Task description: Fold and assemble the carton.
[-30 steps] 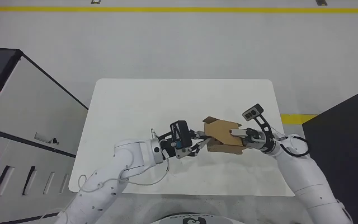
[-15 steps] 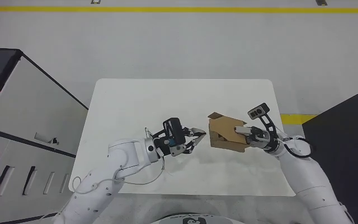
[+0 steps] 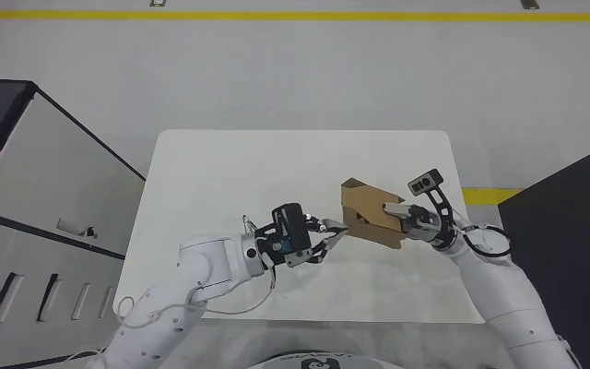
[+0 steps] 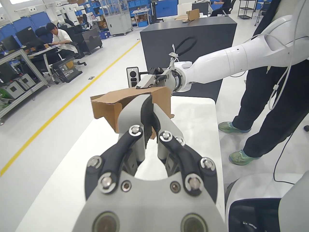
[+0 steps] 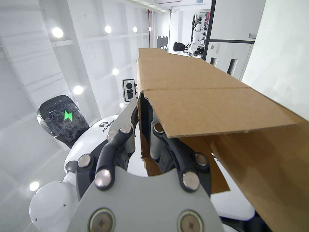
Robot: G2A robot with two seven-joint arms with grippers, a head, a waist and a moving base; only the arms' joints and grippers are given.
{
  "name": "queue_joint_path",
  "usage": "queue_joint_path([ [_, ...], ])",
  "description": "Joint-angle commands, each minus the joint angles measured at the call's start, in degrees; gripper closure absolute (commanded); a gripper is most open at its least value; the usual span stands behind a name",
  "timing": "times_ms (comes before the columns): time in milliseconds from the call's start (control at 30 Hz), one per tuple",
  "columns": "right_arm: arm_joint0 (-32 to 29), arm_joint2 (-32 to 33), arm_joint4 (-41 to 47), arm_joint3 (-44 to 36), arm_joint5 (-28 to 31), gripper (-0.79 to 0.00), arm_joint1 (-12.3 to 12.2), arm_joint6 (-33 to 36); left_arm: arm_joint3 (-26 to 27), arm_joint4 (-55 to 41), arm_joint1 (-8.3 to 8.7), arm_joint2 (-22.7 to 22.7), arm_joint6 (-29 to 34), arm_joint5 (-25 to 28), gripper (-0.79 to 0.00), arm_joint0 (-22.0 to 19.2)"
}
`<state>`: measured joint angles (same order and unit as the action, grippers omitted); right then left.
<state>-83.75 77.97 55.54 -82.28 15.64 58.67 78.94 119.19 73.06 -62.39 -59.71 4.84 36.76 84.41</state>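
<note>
Brown corrugated cardboard carton [image 3: 367, 210], partly opened, flaps loose, tilted, over right half of white rectangular table [image 3: 230, 184]. Right gripper [image 3: 396, 214] pinching carton wall at end nearest right arm, one finger inside, one outside. Left gripper [image 4: 147, 102] pressed together, nothing between fingers, tip just beside carton's opposite end near lower corner; contact unclear. Cannot tell whether carton rests on tabletop or hangs just above
</note>
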Motion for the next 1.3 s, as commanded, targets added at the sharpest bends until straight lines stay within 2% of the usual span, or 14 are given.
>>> queue_joint_path([
  [0,-0.03,0.05,0.36,-0.12,0.40,0.000,0.06,0.75,-0.42,-0.02,-0.11,0.60,0.05,-0.23,0.000,-0.45],
  [533,-0.80,0.91,1.28,-0.65,1.43,0.000,0.34,4.46,-1.86,-0.40,-0.55,3.21,0.78,-0.26,0.000,-2.43],
  [1267,-1.48,0.65,0.71,-1.15,0.38,0.000,0.76,5.56,-2.50,-0.77,-0.94,5.93,1.46,-0.90,0.000,-3.11],
])
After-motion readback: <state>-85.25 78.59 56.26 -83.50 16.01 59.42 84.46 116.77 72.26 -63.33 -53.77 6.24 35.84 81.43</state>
